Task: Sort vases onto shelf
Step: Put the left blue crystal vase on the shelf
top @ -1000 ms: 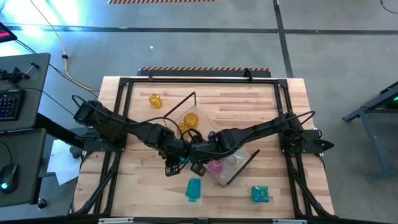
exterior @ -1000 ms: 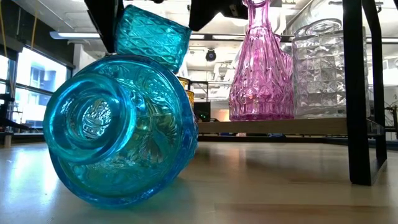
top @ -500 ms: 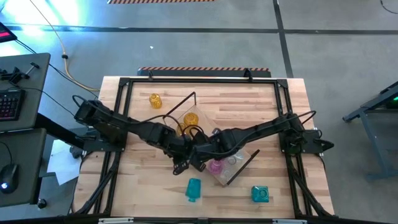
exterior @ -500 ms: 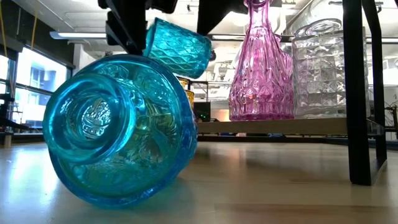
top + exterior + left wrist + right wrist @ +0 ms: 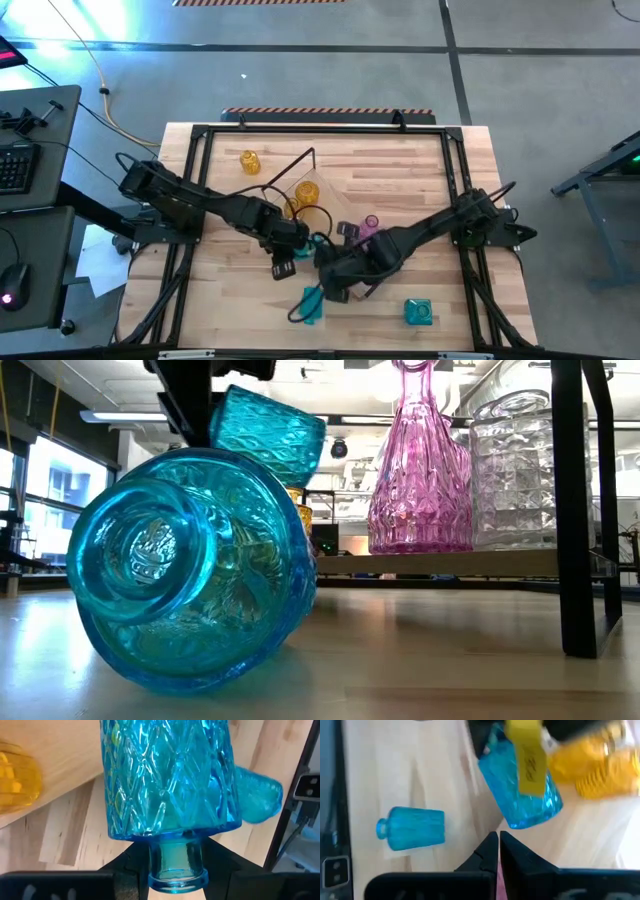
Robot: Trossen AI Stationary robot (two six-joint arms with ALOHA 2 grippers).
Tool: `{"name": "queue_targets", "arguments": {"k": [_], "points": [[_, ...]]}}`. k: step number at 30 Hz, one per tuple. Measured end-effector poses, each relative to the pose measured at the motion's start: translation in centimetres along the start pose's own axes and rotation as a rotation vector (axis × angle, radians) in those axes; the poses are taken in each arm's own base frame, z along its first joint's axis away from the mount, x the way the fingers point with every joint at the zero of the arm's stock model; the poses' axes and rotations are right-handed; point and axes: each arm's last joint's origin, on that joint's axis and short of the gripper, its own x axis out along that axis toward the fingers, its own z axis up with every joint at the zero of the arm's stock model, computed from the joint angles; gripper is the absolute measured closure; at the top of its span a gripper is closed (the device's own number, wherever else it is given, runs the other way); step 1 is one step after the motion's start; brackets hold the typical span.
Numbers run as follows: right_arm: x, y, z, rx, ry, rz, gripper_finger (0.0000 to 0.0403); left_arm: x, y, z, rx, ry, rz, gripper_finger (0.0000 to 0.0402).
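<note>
The left gripper [image 5: 175, 870] holds a teal vase [image 5: 167, 777] by its narrow neck, its jaws partly spread and pinching the glass, above the desk [image 5: 390, 170] near the middle; in the low view this vase [image 5: 268, 432] hangs tilted, clear of the wood; the right gripper [image 5: 498, 845] hovers just beside it, jaws pressed together and holding nothing.

Teal vases, three counted from above: the held one [image 5: 320, 243], one lying on its side [image 5: 311, 304] near the front edge, and one [image 5: 418, 312] further right; amber vases, two or perhaps three, since the left arm partly hides the cluster: one [image 5: 249, 161] alone toward the back, the others [image 5: 305, 192] on the shelf [image 5: 330, 205]; two pink vases [image 5: 418, 470] and one clear vase [image 5: 510, 470] stand upright on the shelf board.
</note>
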Motion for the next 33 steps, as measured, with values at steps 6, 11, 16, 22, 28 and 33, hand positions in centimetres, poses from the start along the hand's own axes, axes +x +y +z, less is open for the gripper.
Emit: {"name": "queue_targets", "arguments": {"k": [6, 11, 16, 22, 28, 33], "points": [[-0.4, 0.9, -0.3, -0.189, -0.021, 0.022, 0.0403, 0.0, 0.1, 0.0, 0.009, 0.022, -0.026, 0.0290], [0.3, 1.5, 0.1, -0.305, -0.095, 0.044, 0.0403, -0.1, 0.3, 0.3, 0.014, 0.029, -0.075, 0.0290], [2.6, 0.7, -0.6, -0.327, -0.057, 0.010, 0.0403, -0.5, 0.1, 0.6, 0.015, 0.017, -0.083, 0.0290], [4.2, -0.1, -1.2, -0.324, -0.059, -0.106, 0.0403, -0.6, 0.2, 0.6, 0.005, 0.042, -0.113, 0.0290], [5.9, 0.0, -1.9, -0.301, -0.102, -0.147, 0.0403, -0.5, 0.9, 0.7, -0.020, 0.066, -0.096, 0.0290], [6.1, 0.0, -2.0, -0.283, -0.110, -0.168, 0.0403, -0.6, 1.5, 1.0, -0.029, 0.078, -0.111, 0.0290]]}}
